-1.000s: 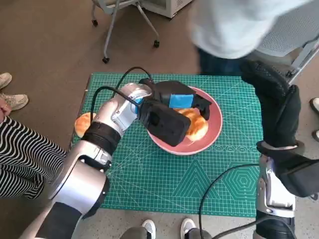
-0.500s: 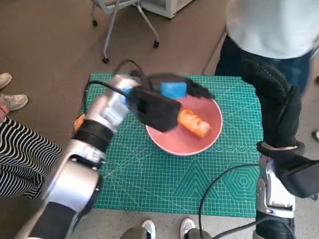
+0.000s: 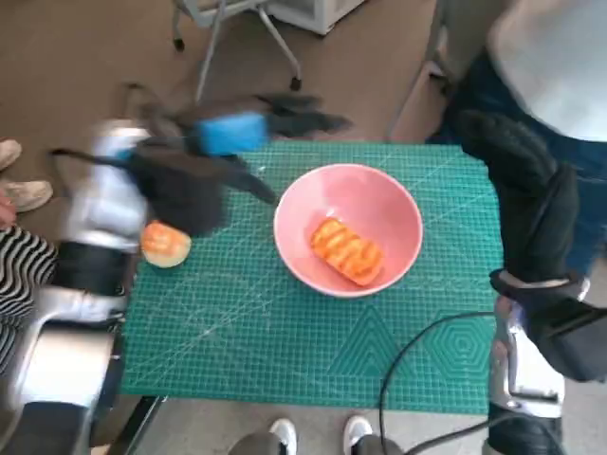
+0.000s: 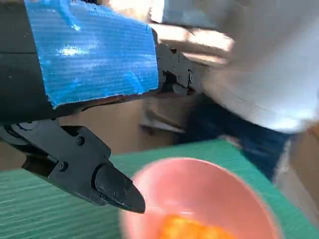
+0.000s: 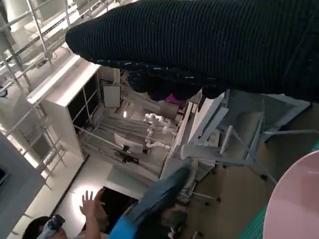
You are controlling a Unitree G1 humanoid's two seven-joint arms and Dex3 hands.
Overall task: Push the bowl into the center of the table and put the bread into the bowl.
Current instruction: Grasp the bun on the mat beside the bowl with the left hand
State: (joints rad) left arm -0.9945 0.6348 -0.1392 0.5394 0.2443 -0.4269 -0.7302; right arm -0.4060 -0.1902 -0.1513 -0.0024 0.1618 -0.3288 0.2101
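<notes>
Near the middle of the tabletop: the pink bowl (image 3: pixel 348 230) sits on the green mat (image 3: pixel 285 332).
Bread in the bowl: one orange bread (image 3: pixel 347 251) lies on the bottom of the bowl, a bit tilted. The left wrist view shows it too, blurry, inside the pink rim.
Other bread: a second round bread (image 3: pixel 165 244) lies on the mat, well apart from the bowl, out by the mat's edge on the robot's left side.
Left robot hand: the left robot hand (image 3: pixel 228 142) with the blue tape is up in the air, past the bowl's rim on the bowl's far left side. It is blurry. It holds nothing, and its black fingers (image 4: pixel 99 179) are spread apart and touch nothing. They point toward the bowl.
Right robot hand: the right robot hand (image 3: pixel 531 204) in the black knitted glove is raised beside the bowl, off the mat's edge on the robot's right side. It holds nothing that shows. I cannot tell if its fingers are spread or curled in.
Beyond the bowl: a person (image 3: pixel 541 66) in a pale top and blue trousers stands by the far side of the tabletop.
Left of the bowl: a striped leg (image 3: pixel 21 275) and a pale shoe (image 3: pixel 24 194) show on the floor.
Far off from the bowl: a chair with wheels (image 3: pixel 237 43) stands on the brown floor.
</notes>
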